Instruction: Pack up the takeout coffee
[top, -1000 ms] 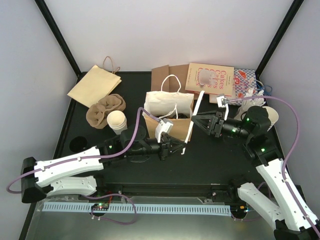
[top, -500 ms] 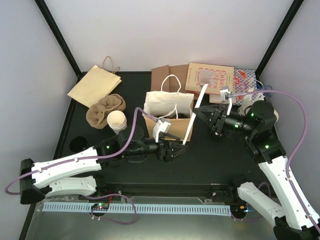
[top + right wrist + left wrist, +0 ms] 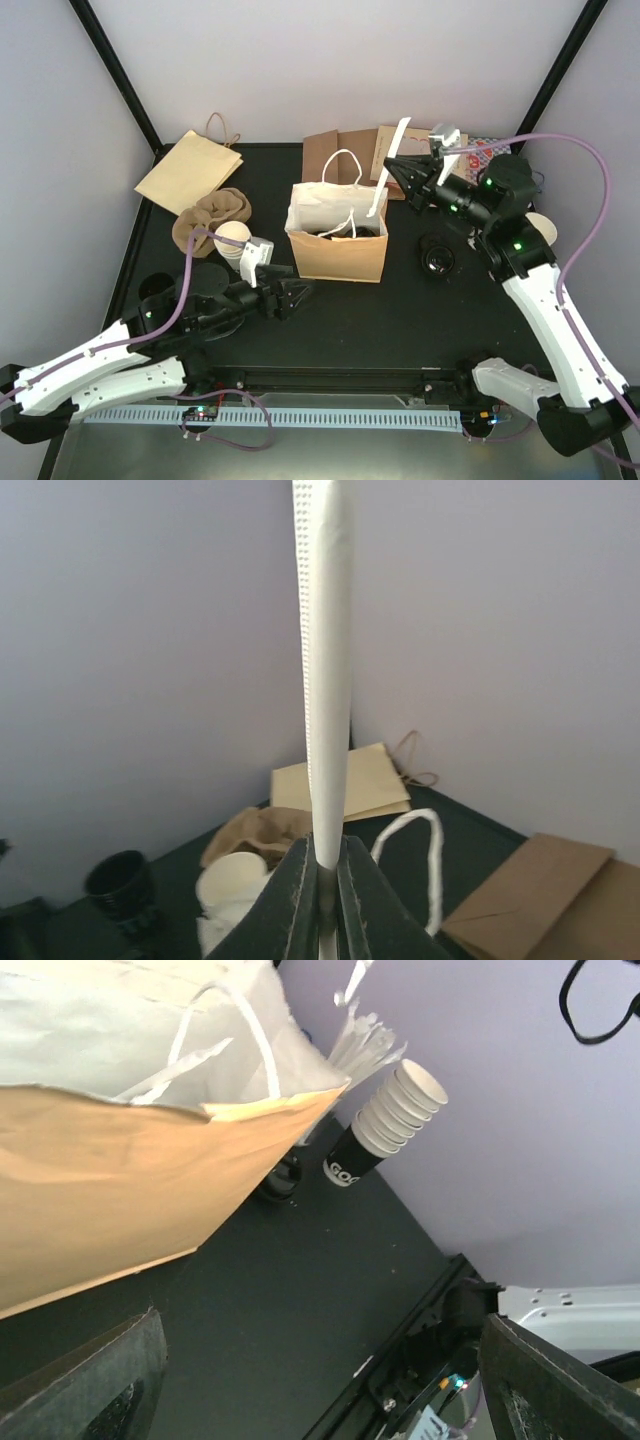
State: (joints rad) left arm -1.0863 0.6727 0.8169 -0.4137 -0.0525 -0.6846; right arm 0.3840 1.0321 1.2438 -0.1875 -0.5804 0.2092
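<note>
tan paper bag [image 3: 335, 258] upright, open, mid-table | right gripper [image 3: 392, 170] above its far right corner, pinching 1 white wrapped straw [image 3: 401, 135] | left gripper [image 3: 297, 292] spread, empty, near bag's front left | round black lid [image 3: 437, 257] right of bag

Paper bag [image 3: 337, 255] interior dark, contents unresolved. Left wrist view: bag cut by left and top edges. Black round item [image 3: 437, 258] too small to identify, possibly a lid. White strip [image 3: 325, 680] exits top edge; lower end hidden between right end effector [image 3: 322, 855] fingers.
</note>
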